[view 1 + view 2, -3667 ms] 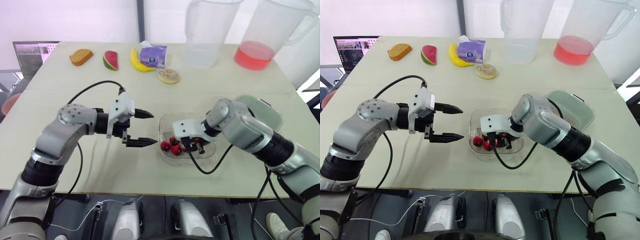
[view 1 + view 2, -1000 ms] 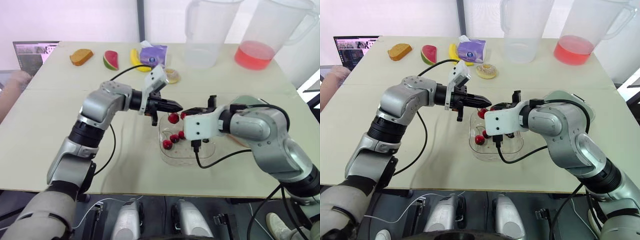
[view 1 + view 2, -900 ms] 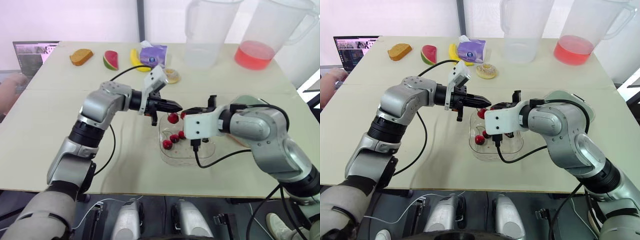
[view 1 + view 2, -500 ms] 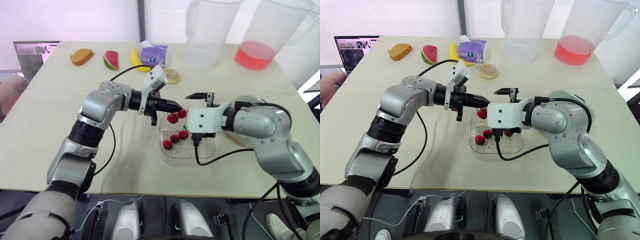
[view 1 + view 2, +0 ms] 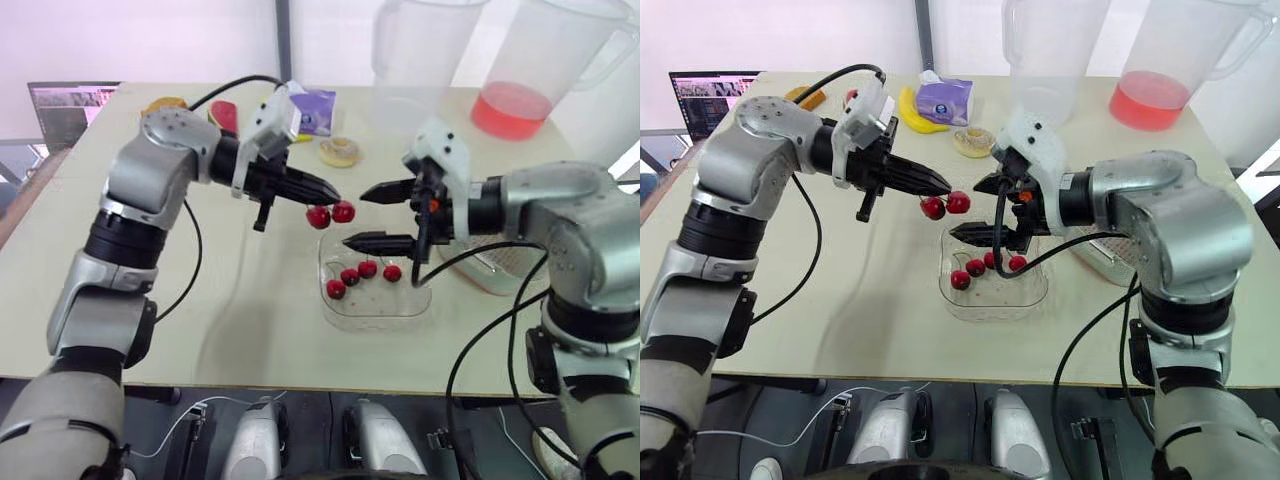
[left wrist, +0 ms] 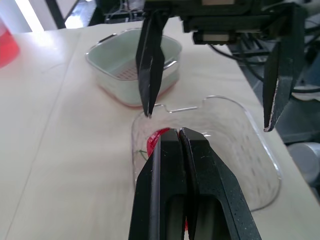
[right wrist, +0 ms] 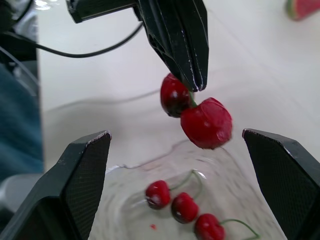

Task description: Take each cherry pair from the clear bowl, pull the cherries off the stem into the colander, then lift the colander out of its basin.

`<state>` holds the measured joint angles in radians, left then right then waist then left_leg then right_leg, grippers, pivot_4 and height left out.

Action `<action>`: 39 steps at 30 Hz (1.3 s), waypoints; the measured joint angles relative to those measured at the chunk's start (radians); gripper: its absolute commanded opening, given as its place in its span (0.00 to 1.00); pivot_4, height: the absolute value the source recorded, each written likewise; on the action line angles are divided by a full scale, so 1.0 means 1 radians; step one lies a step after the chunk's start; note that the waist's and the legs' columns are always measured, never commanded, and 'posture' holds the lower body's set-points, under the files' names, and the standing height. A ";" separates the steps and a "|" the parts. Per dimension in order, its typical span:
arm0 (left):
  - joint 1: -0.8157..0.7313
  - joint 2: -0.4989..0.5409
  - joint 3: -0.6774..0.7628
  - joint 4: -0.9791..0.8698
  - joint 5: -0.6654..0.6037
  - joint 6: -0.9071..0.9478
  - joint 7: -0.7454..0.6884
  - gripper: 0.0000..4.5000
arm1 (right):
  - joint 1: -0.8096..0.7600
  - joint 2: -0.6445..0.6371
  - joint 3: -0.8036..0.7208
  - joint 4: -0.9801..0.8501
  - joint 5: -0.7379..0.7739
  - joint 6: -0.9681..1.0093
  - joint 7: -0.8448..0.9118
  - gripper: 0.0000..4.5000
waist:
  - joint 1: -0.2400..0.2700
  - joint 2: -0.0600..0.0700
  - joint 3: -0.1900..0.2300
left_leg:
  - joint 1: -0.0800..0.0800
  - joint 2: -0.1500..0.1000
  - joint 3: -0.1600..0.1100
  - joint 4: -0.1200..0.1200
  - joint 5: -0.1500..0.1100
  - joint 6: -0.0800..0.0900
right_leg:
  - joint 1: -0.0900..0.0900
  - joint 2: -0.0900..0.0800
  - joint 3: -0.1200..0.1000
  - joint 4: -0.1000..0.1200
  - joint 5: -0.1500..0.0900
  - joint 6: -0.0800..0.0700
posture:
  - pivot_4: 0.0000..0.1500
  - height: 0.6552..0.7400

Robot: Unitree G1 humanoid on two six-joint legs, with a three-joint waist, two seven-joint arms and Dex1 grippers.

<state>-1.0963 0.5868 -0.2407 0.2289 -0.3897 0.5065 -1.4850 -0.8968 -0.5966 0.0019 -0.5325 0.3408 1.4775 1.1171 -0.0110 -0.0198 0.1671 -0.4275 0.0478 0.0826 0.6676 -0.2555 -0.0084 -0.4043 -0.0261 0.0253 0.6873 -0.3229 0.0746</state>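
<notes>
Risen from the clear bowl (image 5: 375, 314) by the front edge of the table (image 5: 250, 330), the left gripper (image 5: 332, 198) pinches the cherry pair (image 5: 331, 213) by its stem; it hangs just left of the right gripper (image 5: 355, 218), whose fingers (image 7: 85, 185) stand apart.

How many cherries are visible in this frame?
6. A pair hangs from the left end effector above the bowl; four cherries lie in it. More may be hidden behind the right end effector.

Bright, even light, washed-out white backdrop, soft shadows on the table (image 5: 250, 330), wrist-view backgrounds blurred.
</notes>
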 measured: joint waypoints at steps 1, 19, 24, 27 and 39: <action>-0.003 0.001 0.000 0.002 -0.001 0.000 -0.010 0.00 | 0.000 -0.002 0.013 0.013 0.017 -0.002 -0.009 0.99 | -0.001 0.000 0.000 | 0.000 0.000 0.000 0.000 0.000 0.000 | 0.000 0.000 0.000 0.000 0.000 0.000 | 1.00 1.00; 0.015 0.010 0.000 -0.056 -0.015 0.033 -0.056 0.00 | -0.020 -0.018 0.107 0.155 0.153 -0.131 -0.160 0.35 | -0.004 0.000 0.000 | 0.000 0.000 0.001 0.000 0.000 0.000 | -0.001 0.000 0.001 0.000 0.000 0.000 | 1.00 1.00; 0.015 0.010 0.000 -0.056 -0.014 0.032 -0.053 0.00 | -0.021 -0.033 0.111 0.155 0.181 -0.136 -0.184 0.14 | -0.004 0.000 0.000 | 0.000 0.000 0.001 0.000 0.000 0.000 | -0.001 0.000 0.001 0.000 0.000 0.000 | 1.00 1.00; 0.015 0.007 0.000 -0.054 -0.014 0.032 -0.047 0.00 | -0.020 -0.047 0.114 0.152 0.195 -0.140 -0.197 0.14 | -0.004 0.000 0.000 | 0.000 0.000 0.001 0.000 0.000 0.000 | -0.001 0.000 0.001 0.000 0.000 0.000 | 1.00 1.00; 0.035 0.000 0.007 -0.047 -0.014 0.037 0.002 0.00 | 0.127 -0.112 0.122 0.095 0.236 -0.140 -0.276 0.14 | -0.003 0.000 0.000 | -0.001 0.001 0.000 0.000 0.000 0.000 | -0.001 -0.001 0.001 0.000 0.000 0.000 | 1.00 1.00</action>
<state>-1.0611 0.5871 -0.2338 0.1821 -0.4037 0.5433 -1.4827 -0.7701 -0.7088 0.1236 -0.4375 0.5768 1.3377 0.8411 -0.0143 -0.0199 0.1672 -0.4282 0.0487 0.0830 0.6676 -0.2557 -0.0080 -0.4054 -0.0269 0.0264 0.6874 -0.3229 0.0747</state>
